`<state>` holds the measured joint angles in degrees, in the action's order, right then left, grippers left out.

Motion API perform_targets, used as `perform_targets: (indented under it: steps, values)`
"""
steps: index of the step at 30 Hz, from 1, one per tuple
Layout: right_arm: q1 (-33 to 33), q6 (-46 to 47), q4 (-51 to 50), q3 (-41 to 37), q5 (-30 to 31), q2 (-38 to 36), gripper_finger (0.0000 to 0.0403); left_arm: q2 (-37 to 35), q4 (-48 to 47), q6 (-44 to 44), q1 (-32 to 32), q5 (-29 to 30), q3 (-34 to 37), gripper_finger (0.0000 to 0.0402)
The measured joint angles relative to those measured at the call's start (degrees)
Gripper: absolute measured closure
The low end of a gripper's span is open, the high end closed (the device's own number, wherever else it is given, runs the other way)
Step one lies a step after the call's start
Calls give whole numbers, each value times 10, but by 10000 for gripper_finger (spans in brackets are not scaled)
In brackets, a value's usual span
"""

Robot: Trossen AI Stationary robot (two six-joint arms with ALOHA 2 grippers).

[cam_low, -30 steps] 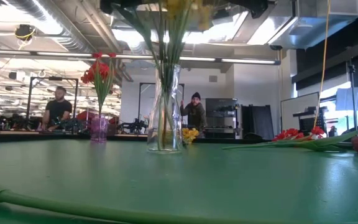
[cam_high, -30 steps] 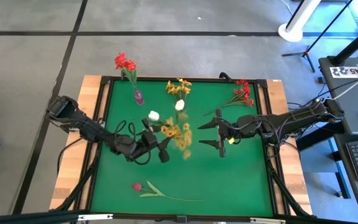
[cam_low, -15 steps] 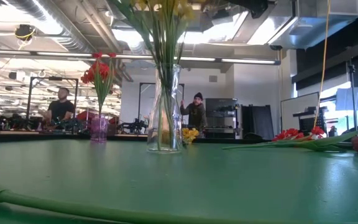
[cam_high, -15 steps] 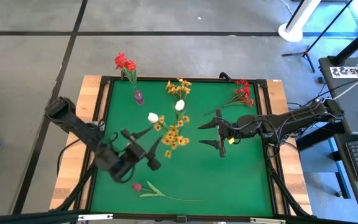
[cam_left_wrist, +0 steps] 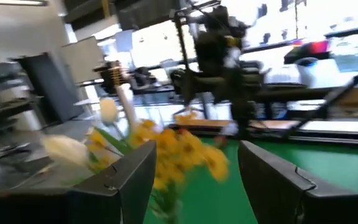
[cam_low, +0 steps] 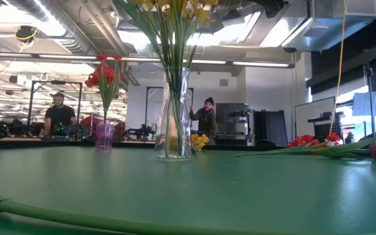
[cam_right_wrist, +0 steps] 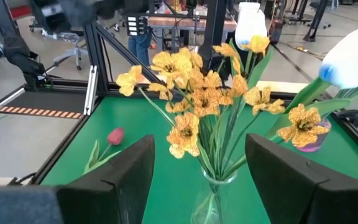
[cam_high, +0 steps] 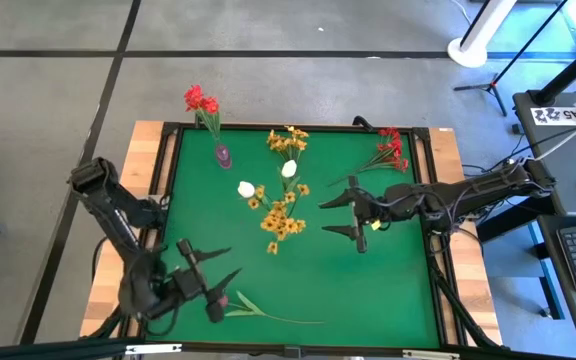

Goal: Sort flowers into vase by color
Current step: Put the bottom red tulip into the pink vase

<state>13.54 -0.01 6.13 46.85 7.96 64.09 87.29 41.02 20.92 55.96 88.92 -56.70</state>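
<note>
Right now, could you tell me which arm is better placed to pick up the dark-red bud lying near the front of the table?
The left. Its open left gripper hovers right beside the dark-red bud, while the open right gripper sits farther off, next to the vase of yellow flowers.

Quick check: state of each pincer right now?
Left pincer: open, holding nothing, above the dark-red bud at the table's near edge.
Right pincer: open, holding nothing, beside the yellow bouquet.
</note>
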Motion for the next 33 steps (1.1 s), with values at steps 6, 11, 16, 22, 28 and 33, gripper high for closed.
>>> perform_targets:
  steps: [6,11,16,22,28,33]
  values:
    - [0,0,0,0,0,-10,153,0,-221,-319,56,-253,34,180]
    - [0,0,1,0,5,-11,153,1,-418,-650,30,-401,52,180]
    - [0,-2,1,0,11,-12,153,29,-482,-757,-15,-538,59,180]
    - [0,-2,-3,0,16,-12,153,88,-481,-764,-61,-690,59,180]
    - [0,-2,-3,0,16,-12,153,128,-498,-746,-75,-715,59,180]
    - [0,-2,-2,0,16,-12,153,146,-534,-743,-75,-689,58,181]
